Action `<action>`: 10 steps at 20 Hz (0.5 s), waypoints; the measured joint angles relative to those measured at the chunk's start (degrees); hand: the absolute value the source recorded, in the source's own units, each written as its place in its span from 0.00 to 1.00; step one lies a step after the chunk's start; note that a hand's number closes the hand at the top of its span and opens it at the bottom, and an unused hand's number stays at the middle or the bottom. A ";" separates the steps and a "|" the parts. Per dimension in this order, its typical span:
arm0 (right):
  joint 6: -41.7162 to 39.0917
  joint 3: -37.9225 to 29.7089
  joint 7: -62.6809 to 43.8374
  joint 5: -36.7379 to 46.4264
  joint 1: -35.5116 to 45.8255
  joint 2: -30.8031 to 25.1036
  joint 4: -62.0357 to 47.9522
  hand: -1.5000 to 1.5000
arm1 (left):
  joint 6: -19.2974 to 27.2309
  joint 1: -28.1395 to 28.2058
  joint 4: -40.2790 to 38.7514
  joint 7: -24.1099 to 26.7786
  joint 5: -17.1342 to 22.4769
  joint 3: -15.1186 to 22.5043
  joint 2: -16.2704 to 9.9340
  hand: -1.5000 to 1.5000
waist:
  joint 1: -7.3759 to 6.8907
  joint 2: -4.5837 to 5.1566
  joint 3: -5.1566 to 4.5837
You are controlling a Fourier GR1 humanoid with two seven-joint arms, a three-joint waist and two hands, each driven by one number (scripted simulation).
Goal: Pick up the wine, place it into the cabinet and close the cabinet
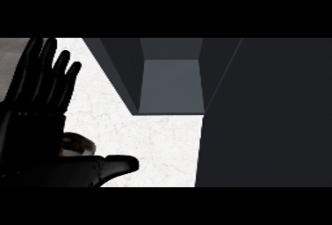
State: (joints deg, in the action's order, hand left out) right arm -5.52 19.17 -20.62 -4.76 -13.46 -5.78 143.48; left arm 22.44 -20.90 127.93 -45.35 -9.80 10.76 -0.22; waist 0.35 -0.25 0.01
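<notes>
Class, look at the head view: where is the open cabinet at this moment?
The cabinet stands at the view's upper middle on the white counter, its dark door swung open along the right side; the left hand shows open at the left edge.

Kitchen: white marble counter [156,136], open dark grey cabinet [170,83].
</notes>
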 measured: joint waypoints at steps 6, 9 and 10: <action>1.47 0.62 -2.00 0.35 1.11 -0.25 0.37 0.00 | 1.68 -3.30 2.68 -6.94 -5.91 1.20 -0.03 0.00 | 0.04 -0.05 0.02; 2.01 -0.01 -3.68 0.49 2.87 -0.57 0.31 0.00 | 1.64 -4.46 3.84 -9.07 -7.66 0.57 -0.43 0.00 | -0.05 -0.01 0.00; 1.87 -0.91 -3.95 0.42 3.20 -0.96 0.39 0.00 | 1.43 -4.33 4.66 -9.57 -7.88 0.26 -0.70 0.00 | -0.07 -0.01 0.01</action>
State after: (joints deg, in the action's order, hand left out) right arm -3.65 18.27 -24.58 -4.34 -10.25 -6.74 143.88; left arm 23.88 -25.22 132.58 -54.92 -17.68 11.01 -0.92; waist 0.28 -0.26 0.02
